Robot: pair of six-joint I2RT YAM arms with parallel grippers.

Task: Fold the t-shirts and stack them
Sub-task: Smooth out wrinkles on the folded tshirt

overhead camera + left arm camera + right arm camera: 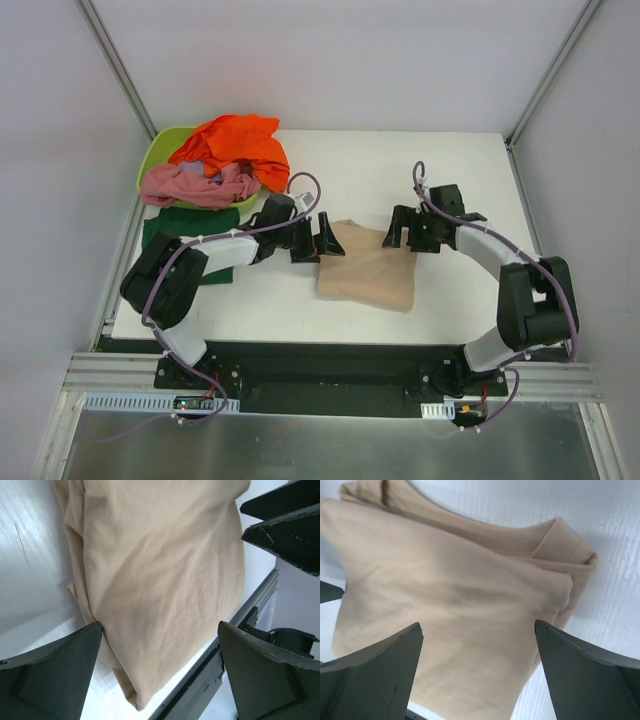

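Left gripper (pixel 317 243) has its two fingers wide apart with nothing in them. It hangs at the 10 o'clock corner of the beige shirt (pixel 368 266). Right gripper (pixel 403 232) is wide apart too and holds nothing, at the shirt's 1 o'clock corner. Each wrist view looks down past black fingers at tan cloth. I cannot tell if the fingers touch it.

The beige shirt lies in the middle of the table (pixel 450 180). It is folded over into a rough square, and layers show at its edges. A green shirt (pixel 185 225) lies flat at 9 o'clock on the table, partly under the left arm.

At 10 o'clock sits a lime tub (pixel 158 150). An orange shirt (pixel 235 145) and a pink shirt (pixel 195 187) are bunched up in it and spill over its rim. The pink one is on the tub's 6 o'clock side, reaching the green shirt.
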